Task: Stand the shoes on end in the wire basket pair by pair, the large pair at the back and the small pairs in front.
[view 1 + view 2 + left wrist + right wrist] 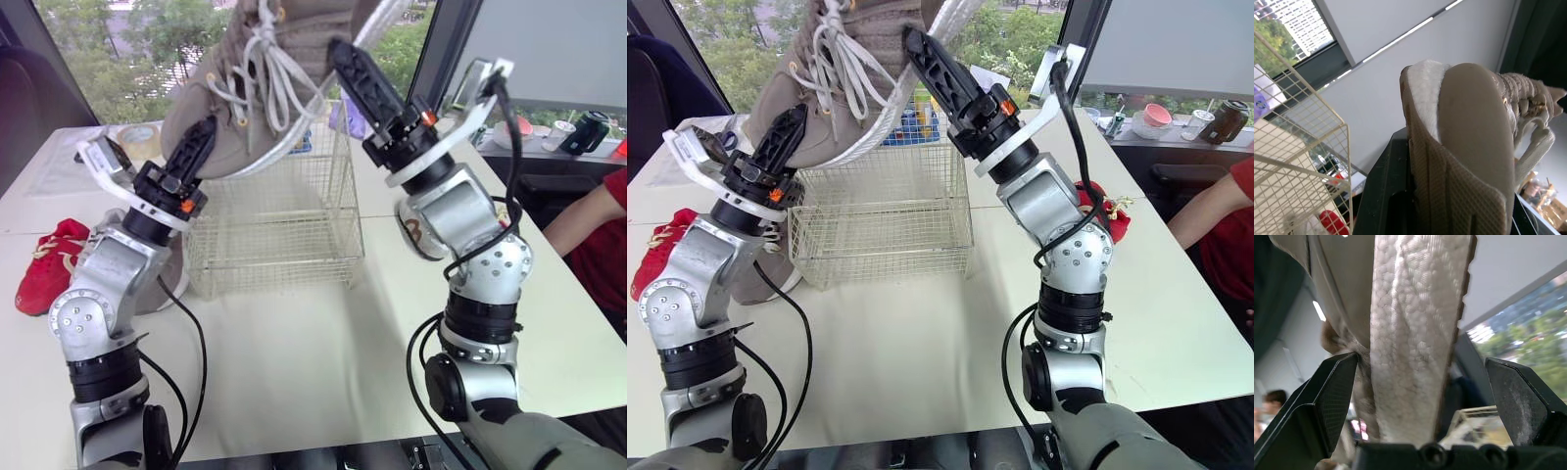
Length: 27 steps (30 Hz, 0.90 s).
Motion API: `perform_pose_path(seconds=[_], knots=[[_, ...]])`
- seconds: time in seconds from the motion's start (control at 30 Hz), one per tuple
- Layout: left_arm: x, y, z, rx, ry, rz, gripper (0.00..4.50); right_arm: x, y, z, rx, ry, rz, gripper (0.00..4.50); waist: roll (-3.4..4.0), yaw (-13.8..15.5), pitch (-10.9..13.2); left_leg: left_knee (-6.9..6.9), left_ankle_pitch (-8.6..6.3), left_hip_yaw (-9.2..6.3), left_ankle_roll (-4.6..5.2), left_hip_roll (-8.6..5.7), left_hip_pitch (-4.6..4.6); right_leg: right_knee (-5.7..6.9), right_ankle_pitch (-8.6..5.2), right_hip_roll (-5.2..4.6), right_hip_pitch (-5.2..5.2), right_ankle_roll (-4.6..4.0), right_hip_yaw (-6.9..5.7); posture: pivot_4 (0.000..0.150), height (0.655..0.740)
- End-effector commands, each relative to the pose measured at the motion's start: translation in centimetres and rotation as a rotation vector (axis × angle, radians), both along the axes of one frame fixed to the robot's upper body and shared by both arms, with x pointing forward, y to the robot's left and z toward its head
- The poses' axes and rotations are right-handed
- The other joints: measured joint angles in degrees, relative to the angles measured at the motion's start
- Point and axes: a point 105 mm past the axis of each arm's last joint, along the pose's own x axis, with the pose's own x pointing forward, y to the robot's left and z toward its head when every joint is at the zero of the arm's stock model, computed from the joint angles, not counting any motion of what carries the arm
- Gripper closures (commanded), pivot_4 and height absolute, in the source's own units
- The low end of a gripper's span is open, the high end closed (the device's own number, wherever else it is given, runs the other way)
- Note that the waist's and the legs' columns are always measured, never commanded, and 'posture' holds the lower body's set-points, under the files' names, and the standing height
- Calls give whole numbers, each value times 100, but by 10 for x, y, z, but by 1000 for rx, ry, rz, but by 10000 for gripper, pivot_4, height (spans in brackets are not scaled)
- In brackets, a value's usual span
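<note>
Closest in, got the left gripper (199, 145) with jaws clamped on the toe of a big tan shoe (245, 88), and the right gripper (355, 73) with jaws spread wide around its sole, not closed on it. Holding that shoe up in the air, tilted, right over the wire basket (284, 230) on the desk (294, 343). Also spotted a red shoe (47, 266) lying on the desk off to the left, and farther back a roll of tape (137, 138).

Tan shoe (211, 108) aloft over the basket (284, 220).
The laced shoe hangs tilted, toe down, above the cream wire basket on the worktop; one red shoe (49, 259) lies to its left, another red shoe (1114, 217) to its right.
</note>
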Motion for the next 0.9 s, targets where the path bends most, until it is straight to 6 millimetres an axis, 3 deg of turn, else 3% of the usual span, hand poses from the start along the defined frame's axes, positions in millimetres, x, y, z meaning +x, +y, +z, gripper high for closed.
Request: perform_pose_path(seconds=[0.03, 0.17, 0.27, 0.37, 0.4, 0.6, 0.63, 0.77, 0.9], knots=[[-6, -9, 5, 27, -43, -27, 40050, -19, 2, 15, 4, -81, 54, 5340, 0, -5, 0, -1, 0, 0, 0, 0, 0, -2, 0, -1, 0, -1, 0, 1500, 7400], [-7, -10, 3, 52, -44, -30, 40050, -21, 4, 8, -27, -74, 61, 21140, 0, -9, 0, -2, 0, 1, 0, 0, -1, -4, -1, 0, -1, -1, 0, 1500, 7400], [-6, -9, 2, 54, -40, -23, 40050, -20, 5, 6, -46, -69, 57, 27980, 1, -9, 1, -2, 0, 0, 1, 1, -1, -4, -1, 0, -2, -1, 0, 1500, 7400], [-6, -9, -1, 103, -36, -15, 40050, -20, 3, 5, -60, -71, 52, 28532, 1, -9, 1, -3, 0, 1, 1, 2, -1, -4, -1, 0, -3, -1, 0, 1500, 7400], [-7, -11, -3, 135, -41, -16, 29983, -19, 2, 5, -69, -76, 42, 28532, 0, -10, 1, -3, 0, 0, 0, 2, -1, -4, -1, 0, -3, -1, 0, 1500, 7400], [-11, -7, -8, 294, -46, 49, 2652, -11, -16, 21, -113, -178, -51, 28532, 3, -10, 2, -4, -1, 1, 2, 2, -2, -7, -1, -1, -5, -2, 1, 1500, 7400], [-10, -6, -9, 310, -39, 64, 914, -10, -18, 23, -113, -195, -59, 28532, 3, -8, 3, -4, -1, 0, 2, 2, -3, -9, -4, -1, -5, -6, 1, 1500, 7400], [-30, -8, -14, 518, -77, 165, 914, 7, -59, 72, -59, -379, -256, 28532, 14, -26, 12, -6, -2, 0, 2, 4, -4, -11, -11, 0, -10, -17, 3, 1500, 7400], [-38, -3, -10, 623, -114, 278, 914, 20, -75, 104, -101, -471, -260, 28532, 19, -1, 17, -13, -3, 6, 4, -2, -7, -24, -12, -4, -11, -20, 6, 1500, 7400]])
